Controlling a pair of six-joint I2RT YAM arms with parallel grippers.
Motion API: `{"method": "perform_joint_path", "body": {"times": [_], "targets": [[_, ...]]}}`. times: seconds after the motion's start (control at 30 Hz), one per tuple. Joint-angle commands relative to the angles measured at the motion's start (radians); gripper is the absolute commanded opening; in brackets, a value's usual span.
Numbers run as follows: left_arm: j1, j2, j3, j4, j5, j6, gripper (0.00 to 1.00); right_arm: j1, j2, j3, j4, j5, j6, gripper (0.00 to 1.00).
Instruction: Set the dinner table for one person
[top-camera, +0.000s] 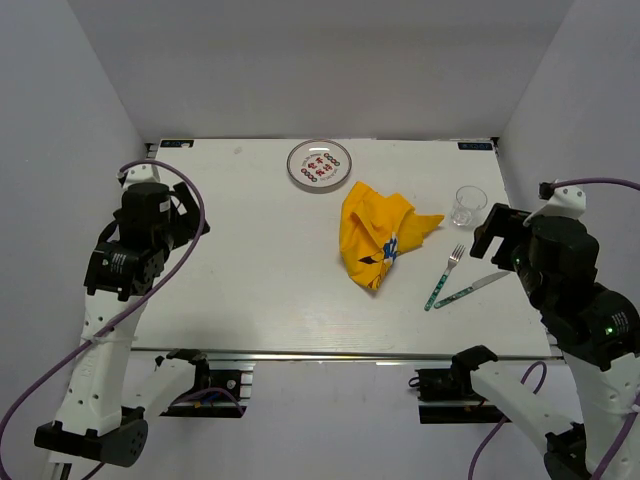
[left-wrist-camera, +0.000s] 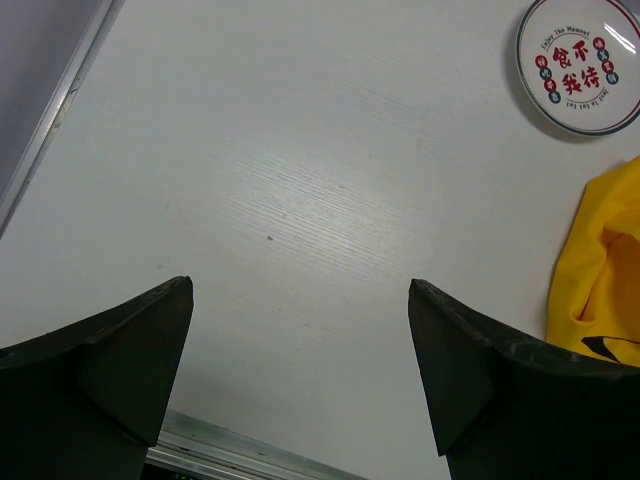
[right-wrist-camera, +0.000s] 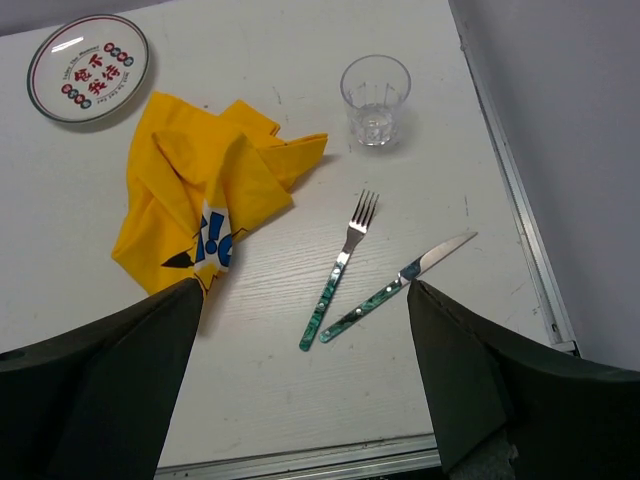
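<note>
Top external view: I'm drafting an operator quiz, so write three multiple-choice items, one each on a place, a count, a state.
1. Where is the plate on the dinner table? A) near its far edge B) at its front rail C) at its right edge
2. How many pieces of cutlery lie there? A) one B) two C) four
3. How does the yellow cloth lie? A) spread flat B) crumpled C) rolled up
Answers: 1 A, it lies along the far edge; 2 B, one fork and one knife; 3 B, it is bunched in folds.
</note>
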Motion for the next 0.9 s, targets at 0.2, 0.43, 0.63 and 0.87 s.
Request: {"method": "perform_joint_path", "body": {"times": [0.2,0.43,0.63,0.87], "targets": [[0.001,-0.024,-0.010,0.015,-0.030,-0.025,0.98,-0.001,-0.003,-0.070,0.070,-0.051,0.029,0.89],[0.001,-0.024,-0.035,0.044,0.020,-0.022,0.98,-0.006,0.172,-0.270,0.243,-0.155,0.159,0.89],[0.001,-0.029,-0.040,0.044,0.070,-0.013,0.98,-0.009,0.423,-0.395,0.514,-0.167,0.319,0.89],[0.001,-0.056,-0.075,0.044,0.125,0.010,0.98,-0.013,0.819,-0.244,0.619,-0.152,0.397,0.89]]}}
